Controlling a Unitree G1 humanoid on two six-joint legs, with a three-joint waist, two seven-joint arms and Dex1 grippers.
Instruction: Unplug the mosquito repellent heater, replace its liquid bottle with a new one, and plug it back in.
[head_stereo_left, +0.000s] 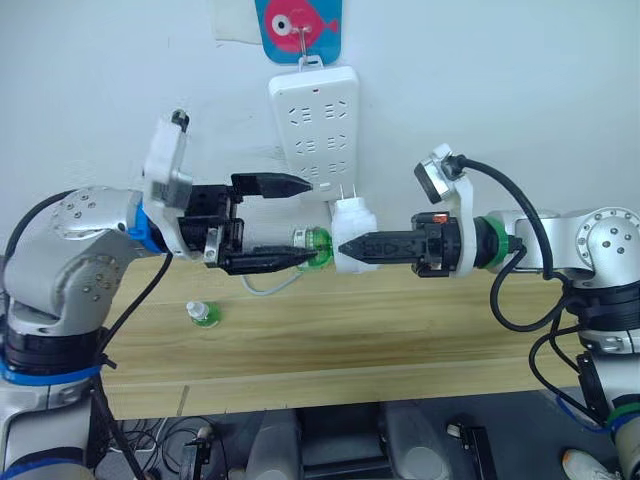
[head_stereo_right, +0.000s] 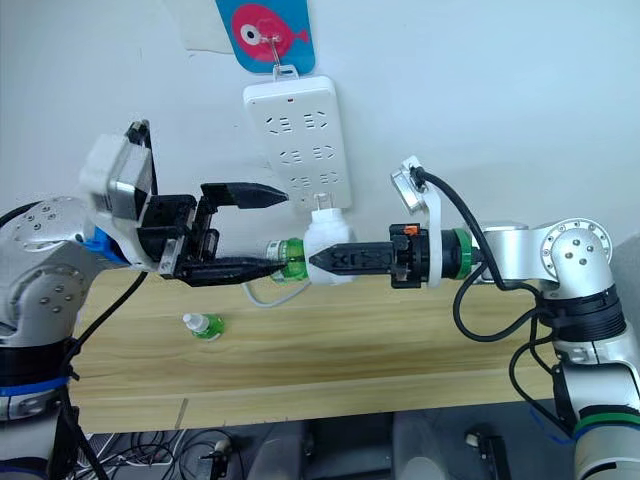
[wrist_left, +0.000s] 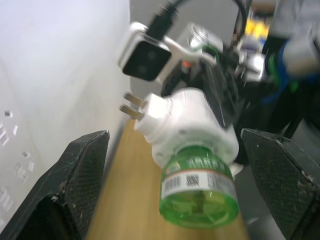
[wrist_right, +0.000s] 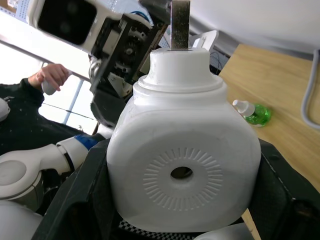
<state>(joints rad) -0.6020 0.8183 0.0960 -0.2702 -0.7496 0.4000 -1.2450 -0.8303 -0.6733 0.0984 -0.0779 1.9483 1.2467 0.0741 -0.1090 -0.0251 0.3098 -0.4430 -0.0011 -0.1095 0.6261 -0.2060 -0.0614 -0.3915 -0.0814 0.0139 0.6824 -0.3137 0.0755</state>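
Note:
My right gripper (head_stereo_left: 352, 247) is shut on the mosquito repellent heater (head_stereo_left: 355, 222), holding it in the air in front of the wall with its plug prongs pointing up. Its liquid bottle (head_stereo_left: 316, 247), green and capless, sticks out of the heater sideways toward my left gripper (head_stereo_left: 308, 222). That gripper is open, its fingers (wrist_left: 75, 190) spread wide to either side of the bottle (wrist_left: 199, 192); the lower fingertip is close beside it. The new one (head_stereo_left: 203, 313), a green bottle with a whitish cap, lies on the wooden table (head_stereo_left: 400, 330) at the left.
A white power strip (head_stereo_left: 315, 115) hangs on the wall behind the heater, under a fish-shaped hook. A white cable (head_stereo_left: 268, 287) loops on the table below the left gripper. A person's hand (wrist_right: 50, 79) shows in the right wrist view.

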